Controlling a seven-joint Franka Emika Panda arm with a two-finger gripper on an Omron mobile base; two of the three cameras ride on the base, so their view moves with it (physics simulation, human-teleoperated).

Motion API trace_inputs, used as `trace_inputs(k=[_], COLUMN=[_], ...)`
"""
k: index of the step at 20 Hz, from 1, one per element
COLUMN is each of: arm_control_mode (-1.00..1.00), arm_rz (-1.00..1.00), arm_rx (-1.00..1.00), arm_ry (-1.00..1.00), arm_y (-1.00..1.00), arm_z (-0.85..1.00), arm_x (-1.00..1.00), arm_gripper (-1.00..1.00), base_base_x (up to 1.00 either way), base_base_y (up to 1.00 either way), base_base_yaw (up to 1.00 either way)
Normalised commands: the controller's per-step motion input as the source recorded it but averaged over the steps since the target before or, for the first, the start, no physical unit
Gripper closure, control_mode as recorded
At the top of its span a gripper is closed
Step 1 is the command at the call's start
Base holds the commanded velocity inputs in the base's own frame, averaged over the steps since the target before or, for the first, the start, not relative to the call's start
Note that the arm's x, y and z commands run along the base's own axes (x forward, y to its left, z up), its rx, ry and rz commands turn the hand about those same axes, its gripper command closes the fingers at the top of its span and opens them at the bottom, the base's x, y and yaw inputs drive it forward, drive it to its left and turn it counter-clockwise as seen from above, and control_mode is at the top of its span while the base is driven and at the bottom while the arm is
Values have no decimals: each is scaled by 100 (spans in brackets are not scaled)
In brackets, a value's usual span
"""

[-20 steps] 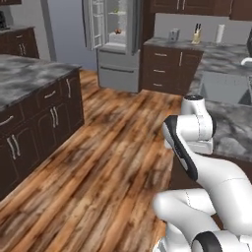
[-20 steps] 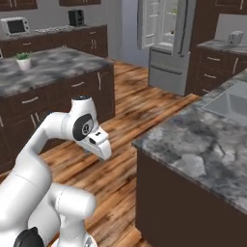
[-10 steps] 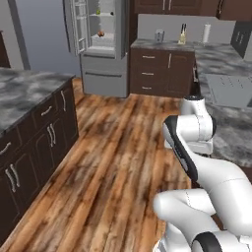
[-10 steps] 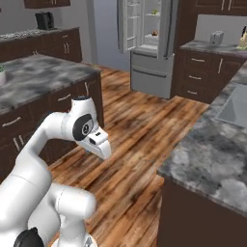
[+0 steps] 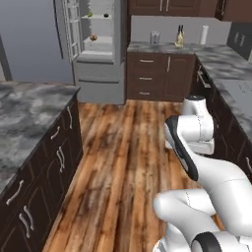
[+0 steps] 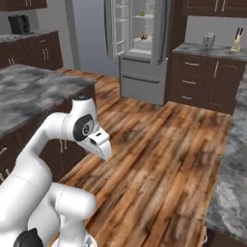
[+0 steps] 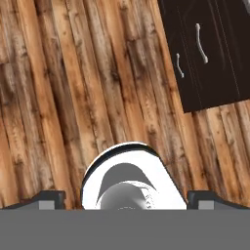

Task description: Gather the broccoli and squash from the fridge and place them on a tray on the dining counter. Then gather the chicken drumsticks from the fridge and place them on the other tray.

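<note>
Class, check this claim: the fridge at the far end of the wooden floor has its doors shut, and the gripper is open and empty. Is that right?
Not quite. The fridge stands with its doors open, shelves showing, as the right base view shows. The gripper is indeed open and empty, over the wooden floor.

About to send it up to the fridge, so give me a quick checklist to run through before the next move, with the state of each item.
1. Fridge doors open: ok.
2. Food on the fridge shelves: small items show, which ones cannot tell.
3. Wooden floor toward the fridge free of obstacles: ok.
4. Gripper open, holding nothing: ok.
5. Fridge within reach: not ok, far across the floor.
</note>
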Motion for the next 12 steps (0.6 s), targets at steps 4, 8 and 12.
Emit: trace_inputs(k=[4, 8, 12], arm_control_mode=[100, 100, 100], arm_rz=[0, 0, 0], arm_rx=[0, 0, 0], arm_ry=[0, 0, 0], arm_y=[0, 0, 0], arm_z=[0, 0, 0], arm_x=[0, 0, 0], arm_gripper=[-100, -100, -100], base_base_x=[100, 100, 100], base_base_y=[36, 1, 0], base_base_yaw=[-9, 0, 0])
